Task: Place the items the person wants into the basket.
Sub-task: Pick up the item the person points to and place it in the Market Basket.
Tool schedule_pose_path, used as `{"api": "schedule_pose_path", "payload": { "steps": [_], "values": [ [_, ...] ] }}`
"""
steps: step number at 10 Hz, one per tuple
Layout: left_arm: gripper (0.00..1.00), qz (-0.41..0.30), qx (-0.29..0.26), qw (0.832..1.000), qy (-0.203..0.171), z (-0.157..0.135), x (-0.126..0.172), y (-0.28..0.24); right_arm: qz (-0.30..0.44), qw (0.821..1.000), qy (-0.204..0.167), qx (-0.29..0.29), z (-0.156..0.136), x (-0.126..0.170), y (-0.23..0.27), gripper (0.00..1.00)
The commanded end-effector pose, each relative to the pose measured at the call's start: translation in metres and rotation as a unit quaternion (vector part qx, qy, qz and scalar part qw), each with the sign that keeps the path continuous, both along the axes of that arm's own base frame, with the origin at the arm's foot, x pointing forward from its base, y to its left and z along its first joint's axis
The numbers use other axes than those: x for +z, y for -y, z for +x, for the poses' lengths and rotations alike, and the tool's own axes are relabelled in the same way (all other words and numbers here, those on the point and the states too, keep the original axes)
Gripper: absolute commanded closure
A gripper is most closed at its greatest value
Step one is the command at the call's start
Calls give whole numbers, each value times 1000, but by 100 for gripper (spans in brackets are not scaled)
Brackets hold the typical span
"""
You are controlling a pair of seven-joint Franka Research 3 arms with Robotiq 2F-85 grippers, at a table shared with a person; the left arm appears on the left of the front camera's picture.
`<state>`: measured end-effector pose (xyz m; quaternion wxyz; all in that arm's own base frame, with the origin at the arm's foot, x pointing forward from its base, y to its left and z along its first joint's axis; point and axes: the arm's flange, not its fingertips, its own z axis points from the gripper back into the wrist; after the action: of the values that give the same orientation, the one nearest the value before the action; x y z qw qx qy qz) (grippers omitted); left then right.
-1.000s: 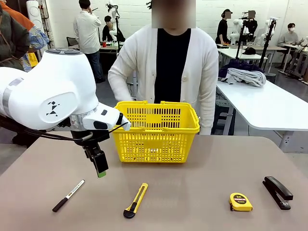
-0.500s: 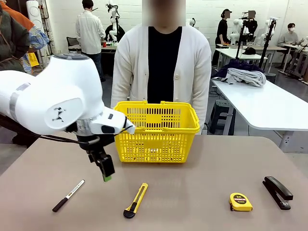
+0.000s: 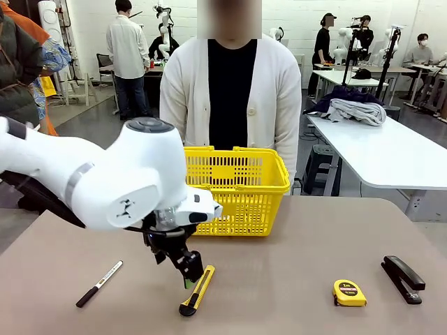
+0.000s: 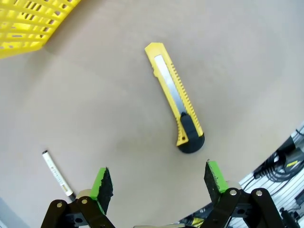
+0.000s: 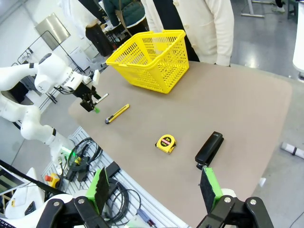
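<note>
- The utility knife lies flat on the table near the robot's edge, left of the middle. Its black butt end faces the robot and its yellow nose points toward the basket.
- It looks light and stiff, with a smooth plastic shell that could slip. It sits low, so the fingers would need to come right down to the table.
- The best hold is probably across the narrow width at mid-body, so that it does not swing.
- The left hand hangs just above the knife, pointing down, with its fingers wide apart and nothing between them. In the left wrist view the knife lies ahead of the fingertips, not between them.
- The basket stands just behind, open-topped, in front of the person.
- A marker lies to the left. A tape measure and a stapler lie well to the right.
- The right hand is high over the table, spread open and empty.
</note>
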<state>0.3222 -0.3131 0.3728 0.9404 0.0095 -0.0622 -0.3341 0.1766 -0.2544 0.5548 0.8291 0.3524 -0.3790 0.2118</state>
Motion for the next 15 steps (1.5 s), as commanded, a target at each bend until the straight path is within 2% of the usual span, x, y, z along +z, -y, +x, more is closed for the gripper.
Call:
{"api": "schedule_pose_path", "payload": {
  "steps": [1,7,15],
  "values": [
    [0,4,31,999,14,8,-20,20,7,1000,10,3,1,1,0,0],
    [0,7,57,998,26,22,-44,51,7,1000,10,3,1,1,0,0],
    [0,-8,72,997,25,33,-65,54,7,1000,10,3,1,1,0,0]
  ]
}}
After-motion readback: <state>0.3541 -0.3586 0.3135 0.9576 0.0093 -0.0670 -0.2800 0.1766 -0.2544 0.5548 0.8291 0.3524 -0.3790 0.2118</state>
